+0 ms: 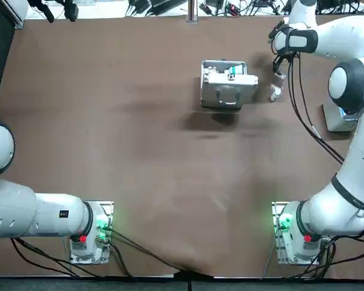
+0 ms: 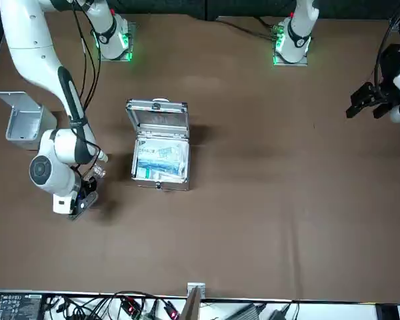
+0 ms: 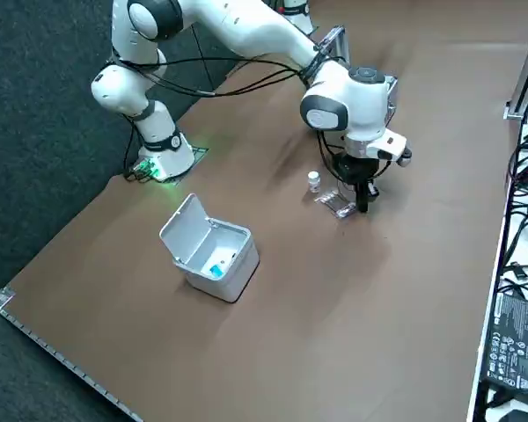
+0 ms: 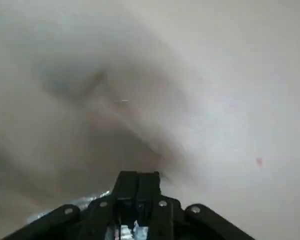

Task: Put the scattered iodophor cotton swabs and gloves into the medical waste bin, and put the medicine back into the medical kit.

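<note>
Your right gripper [image 3: 363, 204] points down right of centre in the side view, fingers pressed together, just beside a clear swab packet [image 3: 334, 203] and a small medicine bottle [image 3: 313, 180]. The open waste bin [image 3: 238, 268] stands lower left.

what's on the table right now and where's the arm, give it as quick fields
right gripper: low over the brown table, fingers together, beside the packet
clear plastic packet: flat on the table, outside the bin
small white bottle: upright on the table, near the packet
silver metal medical kit: lid open, packages inside
white flip-lid waste bin: lid open, something blue inside
</note>
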Controlling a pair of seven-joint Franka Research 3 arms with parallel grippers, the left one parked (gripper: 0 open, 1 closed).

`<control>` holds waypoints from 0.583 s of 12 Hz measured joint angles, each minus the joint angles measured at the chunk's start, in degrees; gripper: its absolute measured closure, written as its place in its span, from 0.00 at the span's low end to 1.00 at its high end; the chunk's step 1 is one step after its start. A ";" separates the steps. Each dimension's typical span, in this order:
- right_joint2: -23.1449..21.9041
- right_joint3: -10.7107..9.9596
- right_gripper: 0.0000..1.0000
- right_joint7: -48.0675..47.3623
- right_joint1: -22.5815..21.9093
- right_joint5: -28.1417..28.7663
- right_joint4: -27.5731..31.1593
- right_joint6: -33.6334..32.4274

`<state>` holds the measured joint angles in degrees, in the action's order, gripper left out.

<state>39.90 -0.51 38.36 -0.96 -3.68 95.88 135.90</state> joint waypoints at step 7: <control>-8.59 -1.06 0.98 2.18 6.29 -0.04 -4.86 -13.72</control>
<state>31.31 -1.57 40.55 5.34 -3.71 91.02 122.18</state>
